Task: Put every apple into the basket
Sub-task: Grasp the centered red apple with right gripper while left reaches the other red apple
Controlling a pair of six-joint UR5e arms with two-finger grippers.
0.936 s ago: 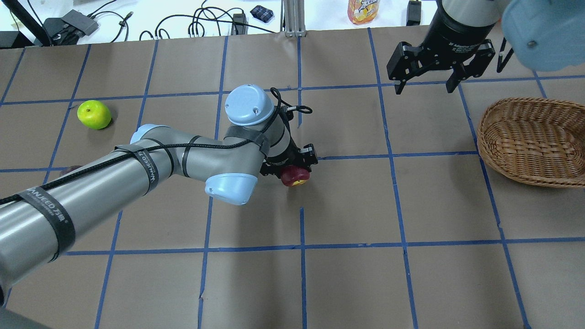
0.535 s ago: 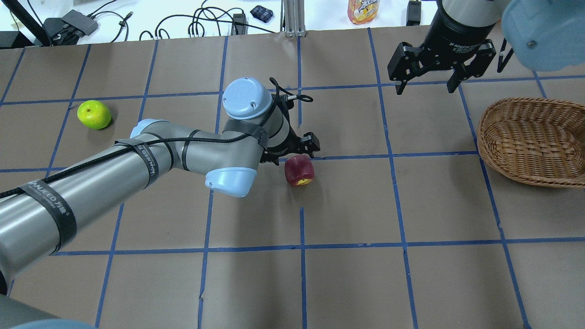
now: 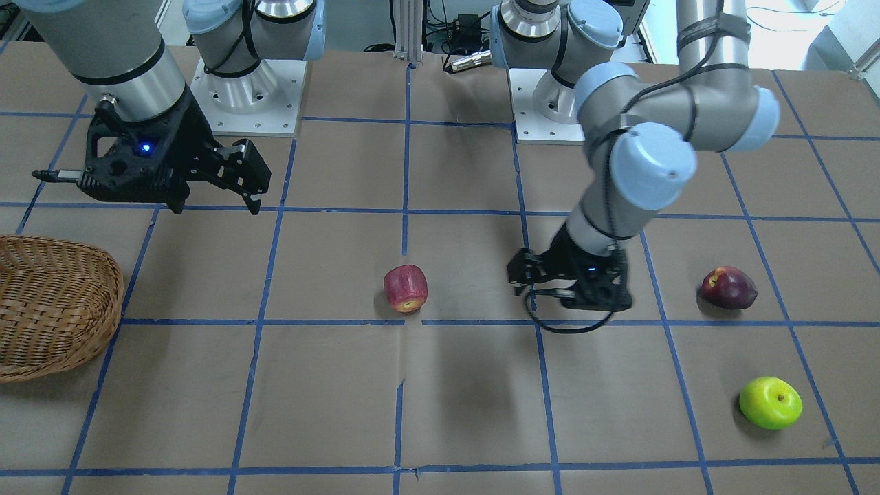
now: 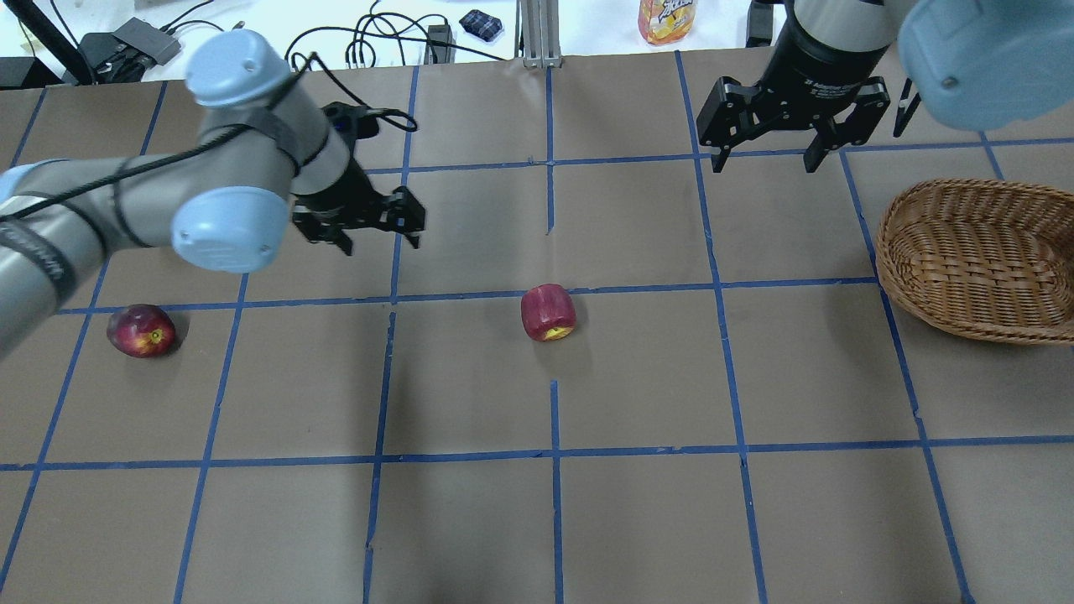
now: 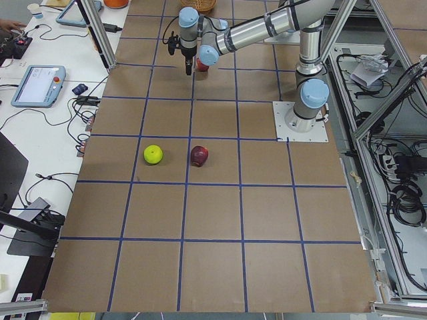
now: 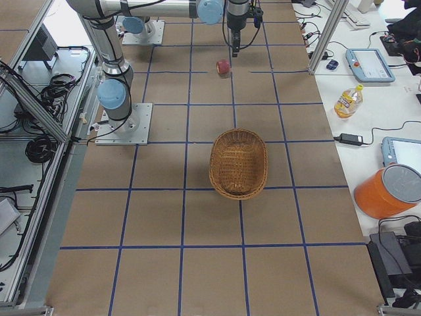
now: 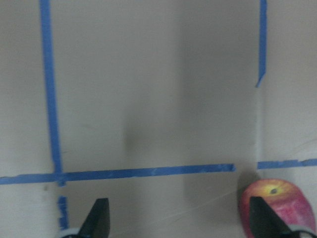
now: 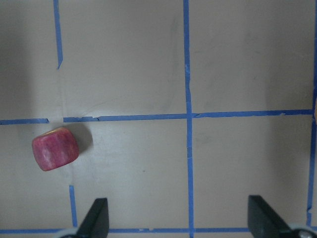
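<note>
The streaky red apple [image 4: 548,312] lies alone mid-table; it also shows in the front view [image 3: 405,288] and both wrist views [image 7: 277,204] [image 8: 55,148]. The dark maroon apple [image 4: 141,330] [image 3: 729,287] lies at the left. The green apple [image 3: 771,402] is hidden behind my left arm in the overhead view. The wicker basket [image 4: 977,260] [image 3: 55,302] sits at the right edge and holds nothing. My left gripper [image 4: 382,243] [image 7: 181,220] is open and empty, left of the red apple. My right gripper [image 4: 763,164] [image 8: 179,220] is open and empty, between the red apple and the basket.
Brown paper with a blue tape grid covers the table. Past its far edge lie cables [image 4: 369,42], a bottle [image 4: 667,18] and small devices. The arm bases [image 3: 240,89] stand on the robot's side of the table.
My left gripper opened and let go of the red apple, then swung away to the left. The apple stays put. My left arm now hides the green apple and uncovers the maroon one.
</note>
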